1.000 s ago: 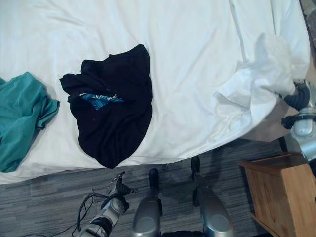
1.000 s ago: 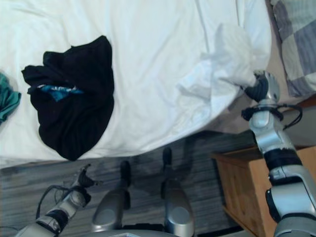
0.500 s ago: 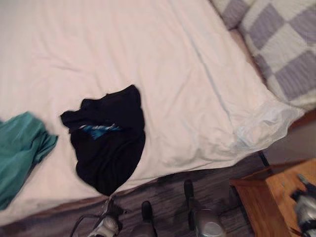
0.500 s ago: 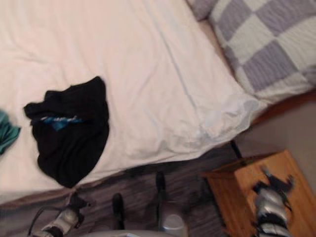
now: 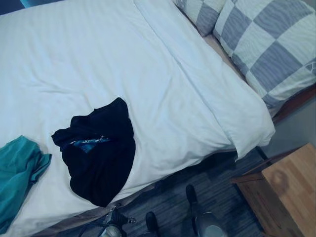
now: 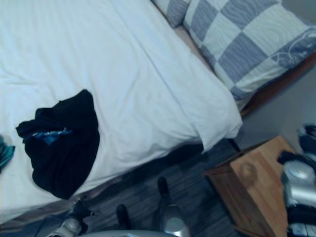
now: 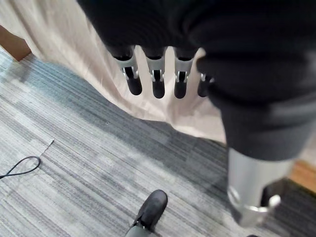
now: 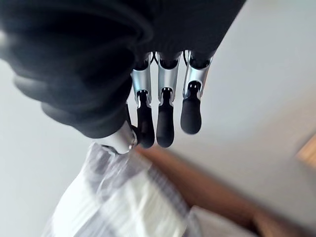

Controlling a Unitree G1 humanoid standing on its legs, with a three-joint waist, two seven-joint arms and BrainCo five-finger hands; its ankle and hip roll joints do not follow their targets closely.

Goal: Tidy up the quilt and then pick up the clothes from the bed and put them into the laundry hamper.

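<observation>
Below the bed edge, left hand (image 7: pixel 163 79) hangs over grey striped carpet (image 7: pixel 74 163), fingers straight, holding nothing. Right hand (image 8: pixel 165 111) is empty too, fingers extended and relaxed, beside the wooden nightstand (image 6: pixel 256 182). White quilt (image 5: pixel 148 74) lies flat and smooth on the bed. Crumpled black garment (image 5: pixel 98 150) sits near the front edge, teal garment (image 5: pixel 17 173) well left of it. Checked pillows (image 5: pixel 266 44) at the head.
</observation>
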